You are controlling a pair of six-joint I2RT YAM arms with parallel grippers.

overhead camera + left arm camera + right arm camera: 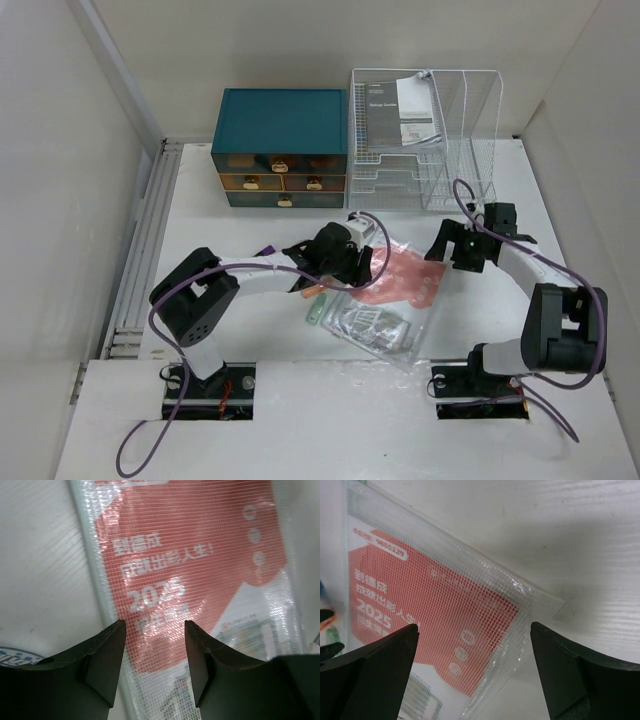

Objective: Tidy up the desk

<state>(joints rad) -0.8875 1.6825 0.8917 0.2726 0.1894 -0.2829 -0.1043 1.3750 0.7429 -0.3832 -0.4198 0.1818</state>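
From here the bench (pixel 590 545) looks matt white, with a faint, slightly rough grain. The pouch (pixel 445 610) on it is glossy clear plastic, ribbed with fine mesh, over red printed paper. The left tool (pixel 154 630) is dull black plastic. The wire rack (pixel 470 72) is thin white-coated metal and the drawer chest (pixel 280 120) smooth teal.

Bright, even light washes the white desk (pixel 220 230) almost featureless in the top view, and shadows there are soft and faint. Both wrist views blur their dark fingers (pixel 100 670) near the lens, and glare glints off the mesh pouch (pixel 175 570).
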